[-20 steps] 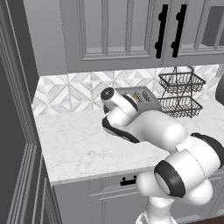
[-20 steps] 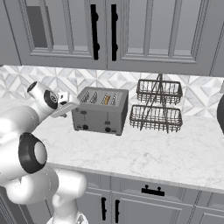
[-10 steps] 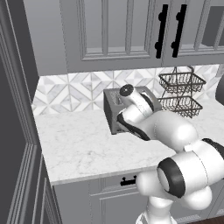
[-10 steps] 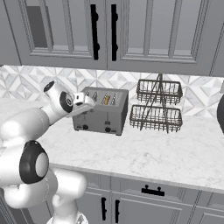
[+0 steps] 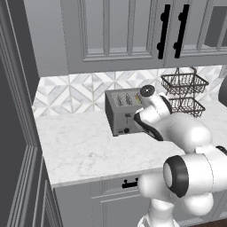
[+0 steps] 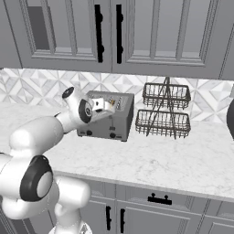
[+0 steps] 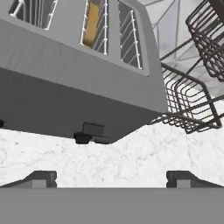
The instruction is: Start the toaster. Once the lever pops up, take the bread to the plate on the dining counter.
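The arm (image 5: 186,133) is built of glossy white, rounded shells, bulbous at each link, with dark charcoal rings and round black caps at the joints. A thin black seam band curves across the forearm shell. Behind the jaws, the wrist (image 6: 81,109) carries a black disc with a pale centre.

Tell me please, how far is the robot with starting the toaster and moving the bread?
The toaster looks started: the bread sits in a slot of the toaster. In hand: the open, empty gripper hovers near the toaster's front, by a lever. Left: wait, carry the bread to the plate.
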You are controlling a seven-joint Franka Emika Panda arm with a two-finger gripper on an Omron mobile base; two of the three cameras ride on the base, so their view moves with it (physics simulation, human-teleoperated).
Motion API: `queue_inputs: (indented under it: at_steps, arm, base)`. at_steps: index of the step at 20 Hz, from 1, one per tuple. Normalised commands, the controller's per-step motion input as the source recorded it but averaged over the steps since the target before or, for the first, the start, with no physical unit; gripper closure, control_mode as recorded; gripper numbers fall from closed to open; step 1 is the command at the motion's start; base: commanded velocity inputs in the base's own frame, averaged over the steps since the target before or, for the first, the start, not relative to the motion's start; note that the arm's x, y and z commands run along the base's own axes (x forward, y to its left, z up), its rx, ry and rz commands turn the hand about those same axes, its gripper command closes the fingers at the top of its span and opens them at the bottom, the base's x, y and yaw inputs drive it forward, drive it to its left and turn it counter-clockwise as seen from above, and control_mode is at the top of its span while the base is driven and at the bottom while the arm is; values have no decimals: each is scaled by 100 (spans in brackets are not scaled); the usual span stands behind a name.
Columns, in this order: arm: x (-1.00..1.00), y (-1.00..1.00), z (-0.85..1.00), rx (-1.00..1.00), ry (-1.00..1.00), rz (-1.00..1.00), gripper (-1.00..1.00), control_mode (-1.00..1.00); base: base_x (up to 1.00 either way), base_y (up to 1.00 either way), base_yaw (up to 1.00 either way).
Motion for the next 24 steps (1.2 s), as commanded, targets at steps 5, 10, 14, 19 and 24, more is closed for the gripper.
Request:
queue_inputs:
  at_steps: [5, 10, 14, 19, 24]
  arm:
    - [-2, -45, 0, 1, -12, 4, -100, -100]
    - [-9, -16, -1, 20, 3, -1, -100, -100]
    - [0, -20, 0, 39, 6, 0, -100, -100]
    - [0, -8, 0, 19, 0, 0, -100, -100]
    - [-1, 0, 0, 4, 0, 0, -100, -100]
  base:
    - [0, 0, 0]
    - [0, 0, 0]
    - [0, 0, 0]
    - [0, 0, 0]
    - [0, 0, 0]
